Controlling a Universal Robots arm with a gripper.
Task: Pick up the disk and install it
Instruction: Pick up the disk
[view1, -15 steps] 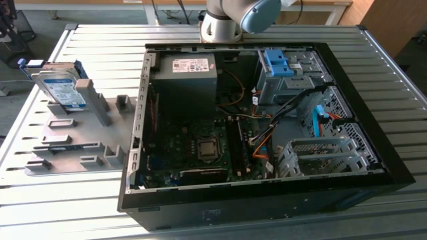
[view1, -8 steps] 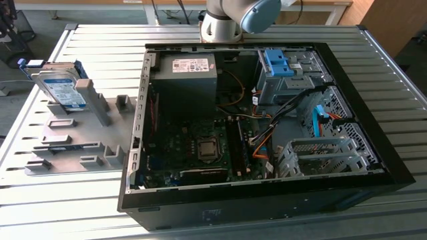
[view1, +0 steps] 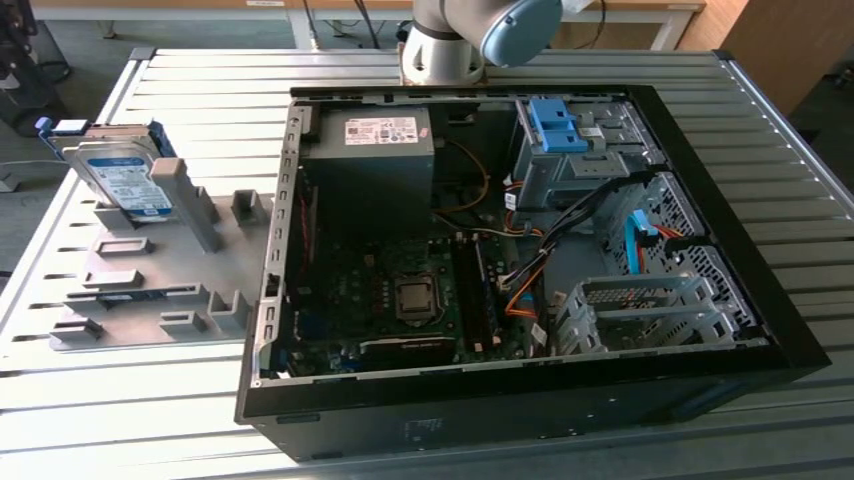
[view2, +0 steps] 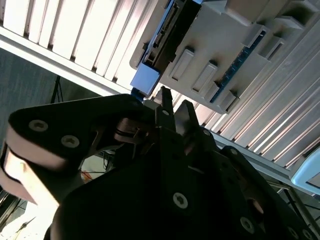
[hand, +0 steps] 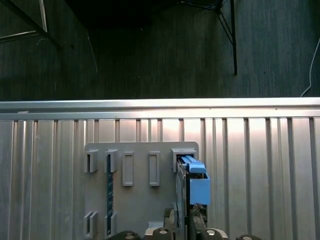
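Disk (view1: 123, 178), standing on edge at a corner of the grey fixture plate (view1: 174, 270) toward the exterior view's left; judged stiff, dense, smooth, shock-sensitive, best pinched across its broad faces near the top edge; gripper (view2: 175, 104) empty, jaws apparently narrowly parted.

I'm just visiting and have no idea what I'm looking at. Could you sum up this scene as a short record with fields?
setting: open computer case lying on a slatted metal table
item to move: disk, silver with blue side rails
disk position: standing on edge in a grey holder, at the exterior view's left of the case
robot's tool: gripper, pointed toward the disk's blue end in the second wrist view
progress: disk not yet picked up, not in the case
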